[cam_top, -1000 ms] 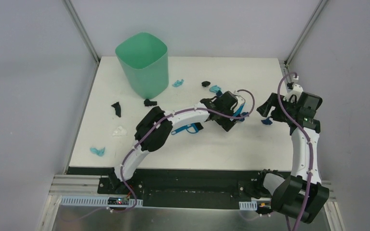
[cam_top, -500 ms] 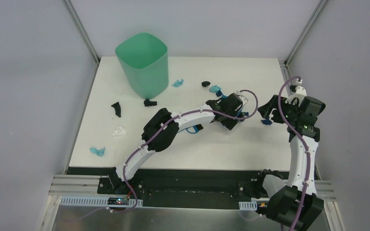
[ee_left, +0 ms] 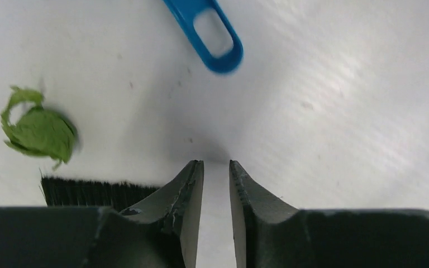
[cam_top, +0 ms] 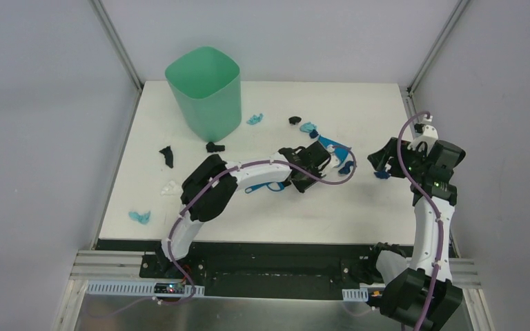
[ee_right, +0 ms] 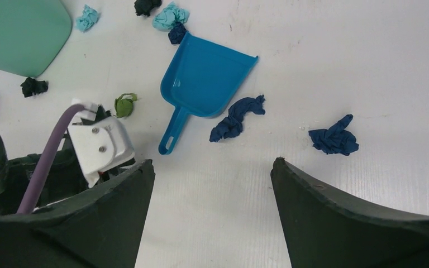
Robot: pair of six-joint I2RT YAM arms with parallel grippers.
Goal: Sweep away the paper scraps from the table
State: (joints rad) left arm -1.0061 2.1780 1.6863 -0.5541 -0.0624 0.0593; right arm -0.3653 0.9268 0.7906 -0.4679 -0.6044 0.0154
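Paper scraps lie scattered over the white table [cam_top: 359,207]: light blue ones [cam_top: 254,118] [cam_top: 139,216], black ones [cam_top: 168,156] [cam_top: 214,146], a white one [cam_top: 171,186] and dark blue ones [ee_right: 237,117] [ee_right: 333,139]. A green scrap [ee_left: 39,131] sits just left of my left gripper [ee_left: 215,163]. Its jaws stand a narrow gap apart with only bare table between them. The brush's black bristles [ee_left: 98,190] show beside its left finger, and the brush's blue handle [cam_top: 259,187] pokes out under the left arm. The blue dustpan [ee_right: 206,78] lies flat. My right gripper [ee_right: 212,162] hovers wide open, empty, near the dark blue scraps.
A mint-green bin [cam_top: 205,89] stands at the table's back left. The dustpan's looped handle [ee_left: 212,33] points toward my left gripper. The left arm [cam_top: 248,172] stretches across the table's middle. The black front edge [cam_top: 262,243] runs along the near side.
My left gripper has drawn back leftward off the dustpan, which now lies uncovered, and its jaws have narrowed from wide to almost together. The right arm shifted slightly.
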